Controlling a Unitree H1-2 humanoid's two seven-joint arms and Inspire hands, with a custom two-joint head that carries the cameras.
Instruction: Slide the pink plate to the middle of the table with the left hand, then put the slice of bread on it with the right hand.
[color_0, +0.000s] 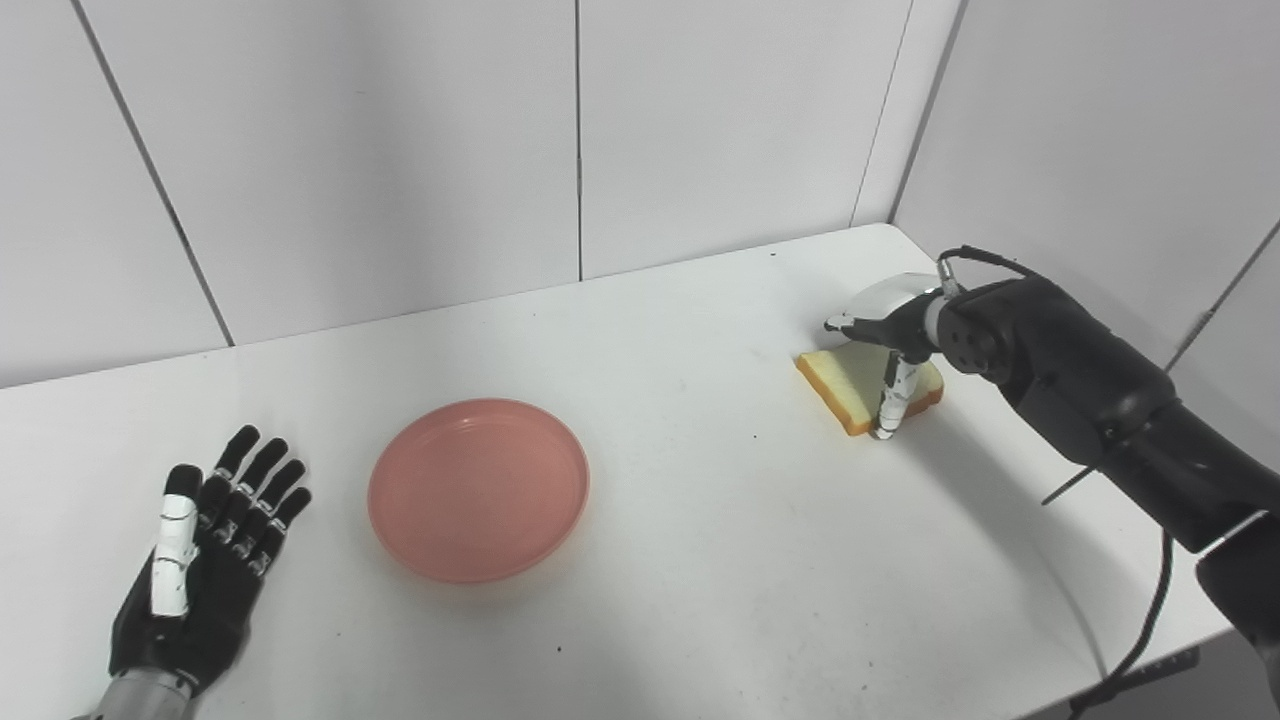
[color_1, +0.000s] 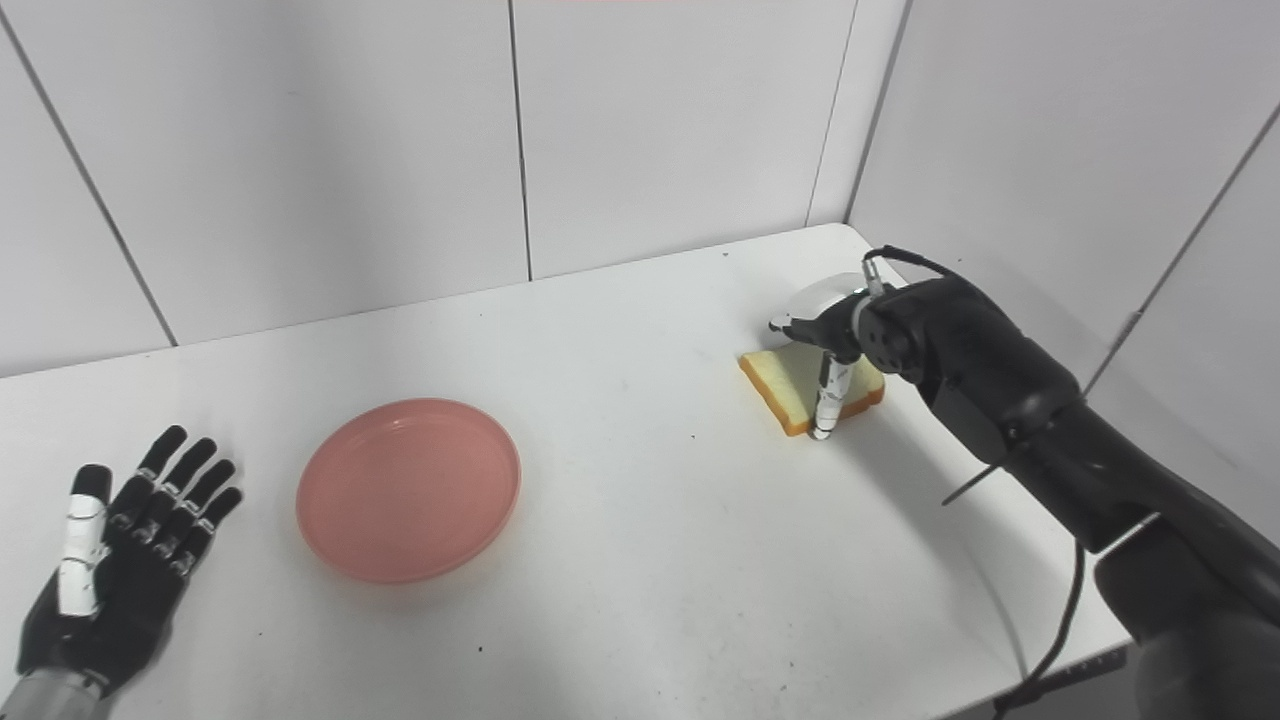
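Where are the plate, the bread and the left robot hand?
plate (color_0: 478, 490), left eye view, centre of its dish.
bread (color_0: 835, 385), left eye view, pale top face near the crust.
left robot hand (color_0: 205, 560), left eye view, palm.

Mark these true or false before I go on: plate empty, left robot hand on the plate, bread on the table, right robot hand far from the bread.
1. The pink plate is empty. True.
2. The left robot hand grips the plate. False: it lies open on the table, apart from the plate.
3. The slice of bread lies on the table. True.
4. The right robot hand is far from the bread. False: it is right over it, thumb beside its near edge.
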